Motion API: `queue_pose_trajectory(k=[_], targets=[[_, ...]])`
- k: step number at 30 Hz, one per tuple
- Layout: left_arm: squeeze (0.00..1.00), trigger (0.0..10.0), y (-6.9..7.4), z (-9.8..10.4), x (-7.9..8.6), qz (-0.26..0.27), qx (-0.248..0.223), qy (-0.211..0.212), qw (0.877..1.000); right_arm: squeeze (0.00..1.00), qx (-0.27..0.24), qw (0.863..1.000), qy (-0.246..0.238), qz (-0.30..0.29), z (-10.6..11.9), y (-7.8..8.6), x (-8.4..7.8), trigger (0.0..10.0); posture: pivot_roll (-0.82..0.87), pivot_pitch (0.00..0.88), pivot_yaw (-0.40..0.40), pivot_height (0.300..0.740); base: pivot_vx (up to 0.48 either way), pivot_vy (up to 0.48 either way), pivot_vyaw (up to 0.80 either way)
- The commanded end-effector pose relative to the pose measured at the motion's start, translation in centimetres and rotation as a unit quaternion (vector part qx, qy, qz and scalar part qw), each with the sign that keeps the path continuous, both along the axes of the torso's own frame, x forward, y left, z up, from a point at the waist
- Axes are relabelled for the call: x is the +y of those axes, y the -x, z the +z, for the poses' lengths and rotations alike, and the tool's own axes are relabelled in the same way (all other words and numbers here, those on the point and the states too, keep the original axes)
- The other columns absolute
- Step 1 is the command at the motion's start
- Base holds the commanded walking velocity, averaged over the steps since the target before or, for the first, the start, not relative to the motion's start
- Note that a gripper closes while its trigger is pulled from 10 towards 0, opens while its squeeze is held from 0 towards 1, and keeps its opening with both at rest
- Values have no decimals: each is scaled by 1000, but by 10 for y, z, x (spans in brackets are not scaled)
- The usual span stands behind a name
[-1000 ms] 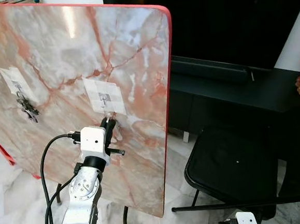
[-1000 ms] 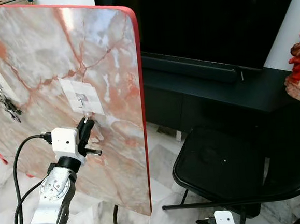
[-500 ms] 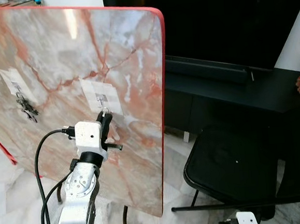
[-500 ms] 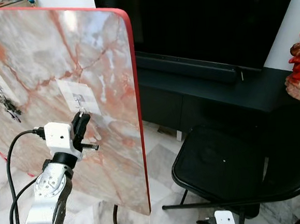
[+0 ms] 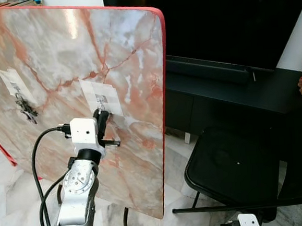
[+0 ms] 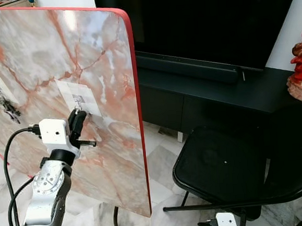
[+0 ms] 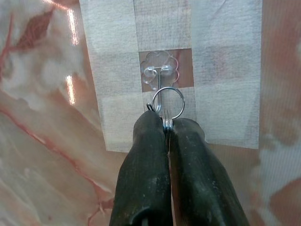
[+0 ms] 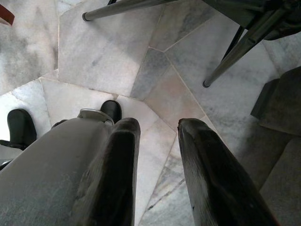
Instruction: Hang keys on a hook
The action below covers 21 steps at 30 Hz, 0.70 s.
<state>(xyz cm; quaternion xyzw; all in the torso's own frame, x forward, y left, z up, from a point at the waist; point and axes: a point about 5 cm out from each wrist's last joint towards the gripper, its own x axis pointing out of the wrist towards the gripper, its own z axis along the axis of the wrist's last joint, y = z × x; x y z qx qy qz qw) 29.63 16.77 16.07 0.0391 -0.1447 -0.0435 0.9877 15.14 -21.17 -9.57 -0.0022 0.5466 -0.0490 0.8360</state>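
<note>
Our left gripper (image 7: pixel 167 123) is raised against the upright marble tabletop (image 5: pixel 46 42), its fingers (image 7: pixel 146 155) pinched tight on a metal key ring (image 7: pixel 168 103). The ring sits right at the clear hook (image 7: pixel 159 75), overlapping the hook's wire stem; we cannot tell whether it is threaded onto it. The hook is stuck on a pale tape patch (image 5: pixel 101 96) about midway up the tabletop, nearer its red right edge than its left. Another set of keys (image 5: pixel 27 108) hangs from a second hook toward the left edge. Our right gripper (image 8: pixel 155 136) hangs low over the marble floor (image 8: pixel 117 61), fingers apart and holding nothing, beside a black chair (image 5: pixel 234 169).
</note>
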Motion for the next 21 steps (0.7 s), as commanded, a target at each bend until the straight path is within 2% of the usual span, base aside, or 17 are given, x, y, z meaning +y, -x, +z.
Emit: queue_pose_trajectory(k=[1, 21], targets=[[0, 10000, -2, 2, -2, -5, 1, 0, 1000, 0, 3, 1000, 6, 5, 0, 1, -2, 10000, 9, 0, -18, 723, 0, 0, 0], [0, 10000, 2, -12, 0, -5, 20, 5, 1000, 0, 4, 1000, 6, 0, 0, 1, -2, 10000, 11, 0, -18, 723, 0, 0, 0]])
